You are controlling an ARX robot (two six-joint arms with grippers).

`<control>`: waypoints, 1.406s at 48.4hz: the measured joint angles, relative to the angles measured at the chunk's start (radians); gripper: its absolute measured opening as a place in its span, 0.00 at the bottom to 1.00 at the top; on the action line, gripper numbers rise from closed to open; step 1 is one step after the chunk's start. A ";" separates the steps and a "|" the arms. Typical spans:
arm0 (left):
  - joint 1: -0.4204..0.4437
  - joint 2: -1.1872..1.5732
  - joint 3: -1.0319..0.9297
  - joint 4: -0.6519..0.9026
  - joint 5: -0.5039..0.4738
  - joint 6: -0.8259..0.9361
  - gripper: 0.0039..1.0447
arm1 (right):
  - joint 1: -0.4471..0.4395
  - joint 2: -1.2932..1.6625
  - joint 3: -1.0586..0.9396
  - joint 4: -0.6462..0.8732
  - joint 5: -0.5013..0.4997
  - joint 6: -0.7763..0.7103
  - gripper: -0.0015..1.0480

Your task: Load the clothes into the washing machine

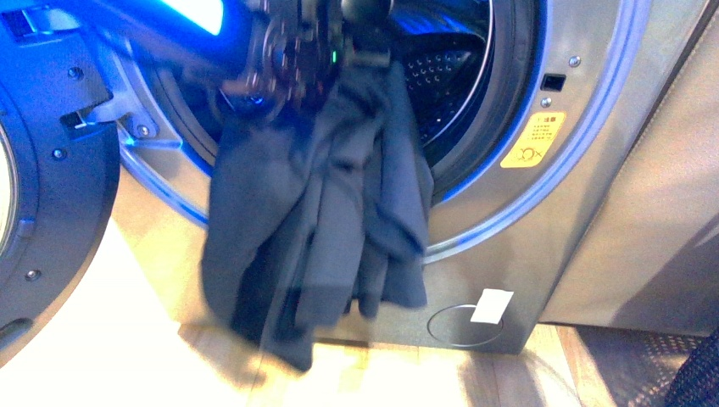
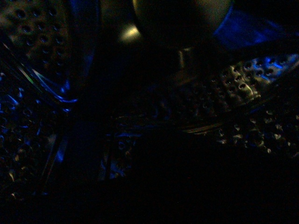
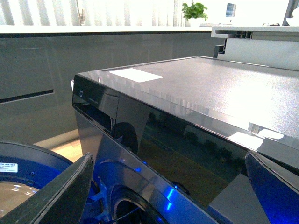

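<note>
- Your left pincer (image 1: 366, 38) grips the dark navy fabric garment (image 1: 322, 220) at the silver-grey front-loader washing machine (image 1: 585, 170) porthole; it hangs over the rim.
- Your right pincer (image 3: 168, 161): released, near the machine's top.

A black link of the left arm (image 1: 161, 42) is seen behind the end effector, marked by a bright blue-white lit strip (image 1: 197, 12). Nearer the tool, a dark screw-studded wrist housing (image 1: 284, 51) is shown, with a small green light (image 1: 335, 57). The right gripper (image 3: 168, 158) is fitted with flat, dark grey, tapered fingers (image 3: 65, 196). The left wrist view is dark.
</note>
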 joint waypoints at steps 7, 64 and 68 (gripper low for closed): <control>0.010 0.050 0.140 -0.080 -0.012 0.004 0.05 | 0.000 0.000 0.000 0.000 0.000 0.000 0.93; -0.014 0.306 0.655 -0.327 -0.019 0.001 0.05 | -0.087 -0.759 -1.247 0.362 0.696 -0.001 0.41; -0.023 0.306 0.656 -0.322 -0.021 0.001 0.05 | -0.109 -0.800 -1.323 0.393 0.671 -0.005 0.29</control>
